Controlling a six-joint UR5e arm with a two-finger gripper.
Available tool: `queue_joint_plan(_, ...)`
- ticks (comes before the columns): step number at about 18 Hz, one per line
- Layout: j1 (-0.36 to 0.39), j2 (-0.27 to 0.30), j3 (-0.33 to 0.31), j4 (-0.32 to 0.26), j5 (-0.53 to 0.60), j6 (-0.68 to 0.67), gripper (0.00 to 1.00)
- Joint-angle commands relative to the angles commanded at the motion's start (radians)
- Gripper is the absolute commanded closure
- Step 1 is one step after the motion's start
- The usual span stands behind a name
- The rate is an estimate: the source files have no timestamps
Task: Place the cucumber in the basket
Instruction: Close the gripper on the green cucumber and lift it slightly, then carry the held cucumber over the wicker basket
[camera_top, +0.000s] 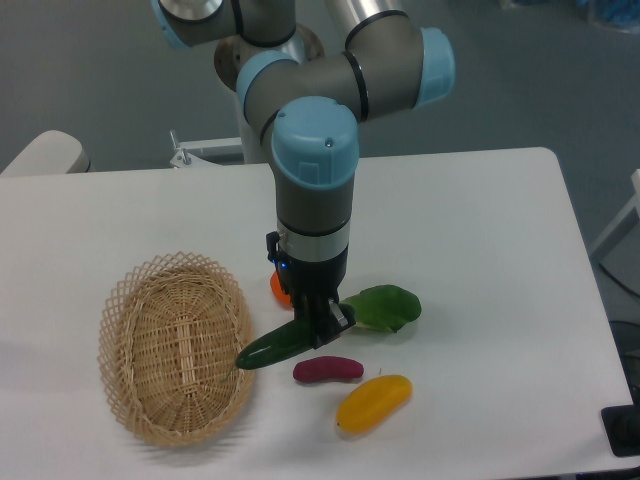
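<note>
My gripper (318, 322) is clamped on the cucumber (283, 346), pinching it near its right end, so the long dark body sticks out to the left and tilts down toward the basket (120, 400). I judge it lifted clear of the table (500, 260), though from this one view I can't be sure how high. Its free tip sits right at the basket's near rim, apparently just over the edge.

The step in hand, as I read it, is the carry to the basket. With an off-centre hold, the free end can droop or swing, so I'd travel left slowly, keep the tip above the lattice rim so it doesn't catch, and only release once most of the length is over the woven floor, lined up with the oval's long axis.

Just beside the fingers lie the leafy green (385, 308), the purple eggplant (328, 370) and a yellow vegetable (374, 402); something orange (280, 287) peeks out behind the wrist.

The arm stands nearly plumb, wrist pointing straight down, with the elbow joints folded above it toward the base.
</note>
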Motion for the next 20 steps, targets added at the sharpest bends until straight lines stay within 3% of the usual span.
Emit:
queue_joint_plan(12, -0.011, -0.009, -0.014, -0.011, 0.006, -0.015, 0.69)
queue_joint_plan(16, -0.023, -0.009, -0.014, -0.038, 0.103, -0.041, 0.69)
queue_joint_plan(20, -0.047, 0.0, -0.015, -0.058, 0.11, -0.095, 0.69)
